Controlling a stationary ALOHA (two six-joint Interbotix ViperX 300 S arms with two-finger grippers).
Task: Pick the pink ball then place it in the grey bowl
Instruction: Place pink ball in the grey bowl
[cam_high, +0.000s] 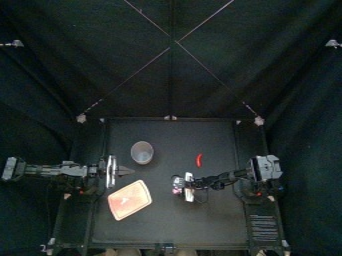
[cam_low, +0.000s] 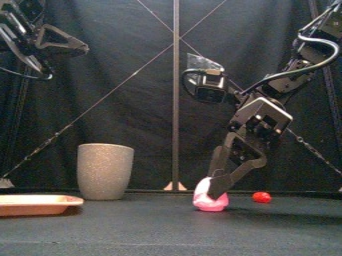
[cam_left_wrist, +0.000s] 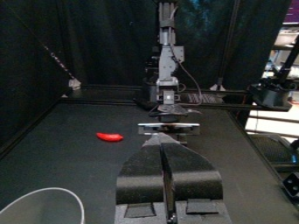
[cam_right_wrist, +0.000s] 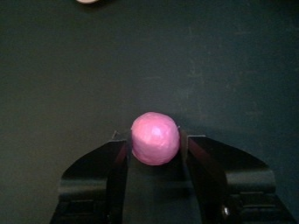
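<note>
In the top view the pink ball (cam_low: 210, 197) is hidden almost wholly under the right gripper (cam_low: 214, 189), and in the front view one jaw crosses part of it. There the ball sits low at the table (cam_high: 167, 135) surface; whether it touches the table or is just clear of it cannot be told. It lies right of the middle, toward the front. The right wrist view shows it between the two jaws, which press on its sides, clamped on it.

The front view's edge cuts off the pink tray (cam_high: 130, 200), so only its near end shows there. The left wrist view shows only an arc of the tall grey speckled cup's (cam_low: 106, 171) rim at the picture's corner. A pale shape at the edge of the right wrist view is cut off and cannot be identified. The small red toy (cam_high: 199, 159) is too small for its kind to be made out; it looks elongated.

The count is one pink ball, one grey cup, one pink tray and one small red toy. The cup stands upright left of the middle, well apart from the ball. The tray lies flat at the front left, and the red toy lies behind the ball, near it but not touching.

The left gripper (cam_left_wrist: 166, 150) hangs raised over the table's left side, its jaws pressed together on nothing
</note>
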